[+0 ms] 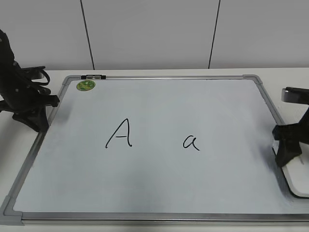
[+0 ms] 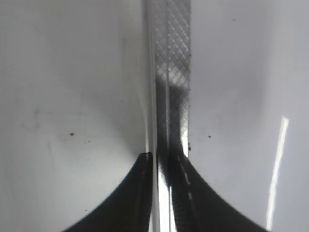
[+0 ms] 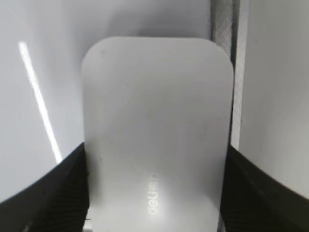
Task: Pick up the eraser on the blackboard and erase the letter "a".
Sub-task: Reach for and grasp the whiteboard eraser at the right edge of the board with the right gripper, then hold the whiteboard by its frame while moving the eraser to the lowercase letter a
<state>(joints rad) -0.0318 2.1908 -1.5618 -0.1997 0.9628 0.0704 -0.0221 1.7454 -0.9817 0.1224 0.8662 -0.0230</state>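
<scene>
The blackboard [image 1: 159, 193] is a white board with a silver frame, lying flat on the table. A small handwritten letter "a" [image 1: 191, 142] sits right of centre, with a larger capital "A" [image 1: 119, 134] to its left. The white eraser [image 1: 295, 182] lies at the board's right edge. In the right wrist view the eraser [image 3: 154, 111] fills the space between my right gripper's [image 3: 154, 193] fingers, which press against both its sides. In the exterior view the right gripper [image 1: 288, 151] stands over it. My left gripper [image 1: 35, 118] rests at the board's left edge, closed on the frame.
A green round magnet [image 1: 86, 85] sits at the board's top left corner, beside a dark clip [image 1: 93, 77] on the frame. The board's metal frame [image 2: 171, 58] runs between my left gripper's fingers and past the eraser [image 3: 223, 19]. A white wall stands behind the table.
</scene>
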